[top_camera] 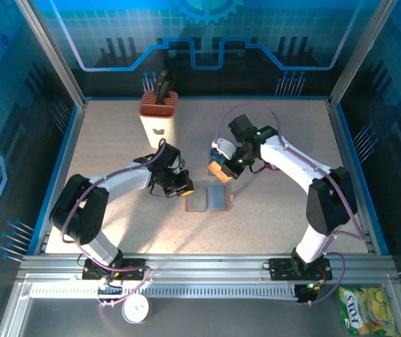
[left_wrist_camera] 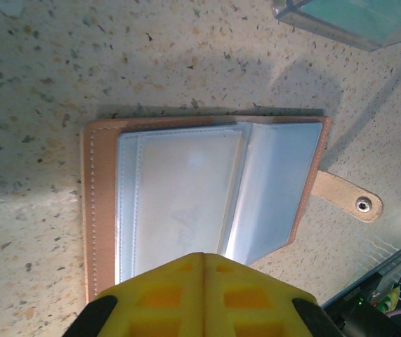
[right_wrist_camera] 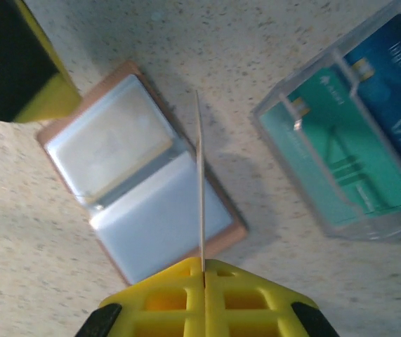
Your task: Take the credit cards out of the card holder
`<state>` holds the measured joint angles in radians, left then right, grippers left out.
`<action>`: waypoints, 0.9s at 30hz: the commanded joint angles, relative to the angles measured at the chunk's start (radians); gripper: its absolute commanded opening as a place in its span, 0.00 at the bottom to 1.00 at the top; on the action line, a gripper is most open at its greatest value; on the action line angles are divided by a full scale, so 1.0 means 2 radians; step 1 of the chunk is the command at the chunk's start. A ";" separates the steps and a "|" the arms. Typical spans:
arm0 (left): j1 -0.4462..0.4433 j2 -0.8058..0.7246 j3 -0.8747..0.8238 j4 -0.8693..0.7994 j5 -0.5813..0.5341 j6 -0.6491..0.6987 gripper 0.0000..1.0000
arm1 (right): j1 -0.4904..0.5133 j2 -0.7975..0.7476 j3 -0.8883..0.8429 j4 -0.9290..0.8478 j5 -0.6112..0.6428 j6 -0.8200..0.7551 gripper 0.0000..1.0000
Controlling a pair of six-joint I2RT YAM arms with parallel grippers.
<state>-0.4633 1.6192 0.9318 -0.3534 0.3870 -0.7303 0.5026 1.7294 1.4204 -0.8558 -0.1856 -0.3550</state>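
Near the table's (top_camera: pixel 116 147) centre the holder (top_camera: pixel 208 199) lies open, long axis left-right, looking empty. Above its right half the right gripper (right_wrist_camera: pixel 204 261) pinches a card (right_wrist_camera: pixel 200 175) edge-on, with the tray (right_wrist_camera: pixel 369 223) just beside. The left gripper (left_wrist_camera: pixel 204 256), clenched empty, hovers at the holder's left edge.

Bright overhead light throws soft shadows across the table (top_camera: pixel 109 133), wrist views slightly blurred

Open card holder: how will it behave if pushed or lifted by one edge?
Probably floppy, though the clear sleeves of the card holder lie flat. Flat and thin, so it likely slides on the table rather than tipping. Its strap tab may snag.
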 commanded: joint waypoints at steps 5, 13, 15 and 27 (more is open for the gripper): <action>0.014 -0.024 -0.012 -0.003 -0.003 0.008 0.07 | -0.011 0.056 0.112 -0.115 0.081 -0.180 0.00; 0.022 -0.031 -0.016 -0.010 -0.006 0.009 0.07 | -0.043 0.116 0.220 -0.156 0.082 -0.225 0.00; 0.024 -0.031 -0.016 -0.010 -0.006 0.010 0.07 | -0.048 0.132 0.244 -0.164 0.078 -0.232 0.00; 0.027 -0.024 -0.006 -0.024 -0.006 0.011 0.07 | -0.069 0.239 0.390 -0.194 0.054 -0.256 0.00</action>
<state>-0.4198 1.5860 0.9154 -0.3626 0.3813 -0.7296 0.3828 2.1639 2.1407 -1.1896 -0.0490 -0.8356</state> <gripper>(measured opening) 0.073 0.063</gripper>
